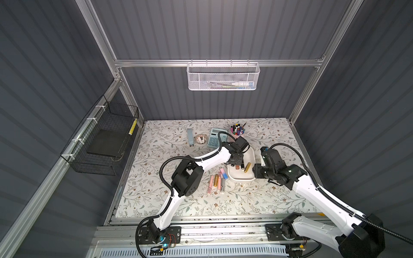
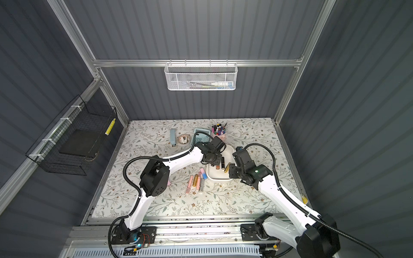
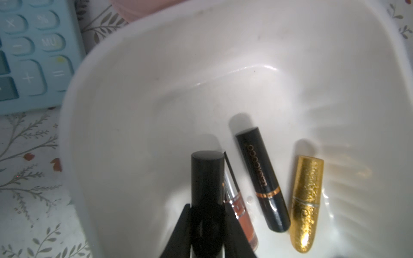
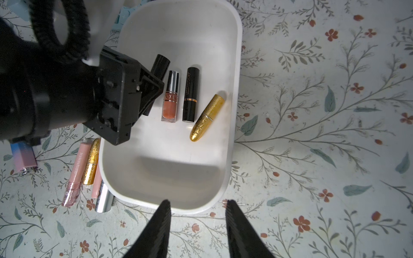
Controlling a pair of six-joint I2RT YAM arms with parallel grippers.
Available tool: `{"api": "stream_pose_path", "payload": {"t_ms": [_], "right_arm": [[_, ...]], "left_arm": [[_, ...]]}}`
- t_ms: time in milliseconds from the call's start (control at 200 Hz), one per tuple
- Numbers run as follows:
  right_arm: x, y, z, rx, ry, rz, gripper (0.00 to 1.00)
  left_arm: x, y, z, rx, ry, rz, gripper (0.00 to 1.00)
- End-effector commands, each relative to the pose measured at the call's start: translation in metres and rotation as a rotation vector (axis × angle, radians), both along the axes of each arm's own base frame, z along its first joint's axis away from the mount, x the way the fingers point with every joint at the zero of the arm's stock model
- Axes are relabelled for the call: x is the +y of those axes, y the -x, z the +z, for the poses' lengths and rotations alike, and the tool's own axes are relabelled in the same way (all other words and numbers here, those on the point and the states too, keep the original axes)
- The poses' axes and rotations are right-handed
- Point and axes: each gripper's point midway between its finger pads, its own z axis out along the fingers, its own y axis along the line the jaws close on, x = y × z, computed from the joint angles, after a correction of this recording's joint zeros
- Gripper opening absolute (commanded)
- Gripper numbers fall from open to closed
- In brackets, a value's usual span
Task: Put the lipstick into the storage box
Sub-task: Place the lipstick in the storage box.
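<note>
Nearest, the right gripper [image 4: 197, 202] hung just off the near right corner of the storage box [image 4: 235, 67], its jaws partly spread with nothing between them. At the box's near left, loose tubes [image 4: 89, 163] lay clustered on the table.

Over the box's left side, the left gripper [image 3: 207, 208] was pinched narrow on a black lipstick [image 3: 207, 176]. It was tilted beside an orange gloss tube [image 4: 169, 98], a copper-banded black stick [image 4: 191, 96] and a gold glitter stick [image 4: 206, 117] lying inside.

To finish well, I judged it should lower a little, stay left of the gloss tube and part its jaws gently, so nothing rolled or got knocked.

The surface was a floral table cover [image 1: 167, 196]. Farther off stood a light-blue calculator [image 1: 215, 138] and a pink pen cup [image 1: 237, 131], and beyond them grey ribbed walls carried a white mesh basket [image 1: 223, 77].
</note>
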Motion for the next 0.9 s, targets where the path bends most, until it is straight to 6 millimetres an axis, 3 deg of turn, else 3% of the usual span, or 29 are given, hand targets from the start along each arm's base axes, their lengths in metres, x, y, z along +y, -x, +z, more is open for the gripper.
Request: {"api": "stream_pose_path", "payload": {"t_ms": [0,896], "right_arm": [[-0.002,0.0014,-0.0005,-0.005,-0.001,0.006,0.44],[-0.0047,0.0022,-0.0037,-0.001,-0.001,0.001,0.46]], "left_arm": [[-0.0018,0.0048,-0.0113,0.031,-0.003,0.003,0.21],[-0.0013,0.0056,-0.0193,0.036,-0.009,0.007,0.29]]}}
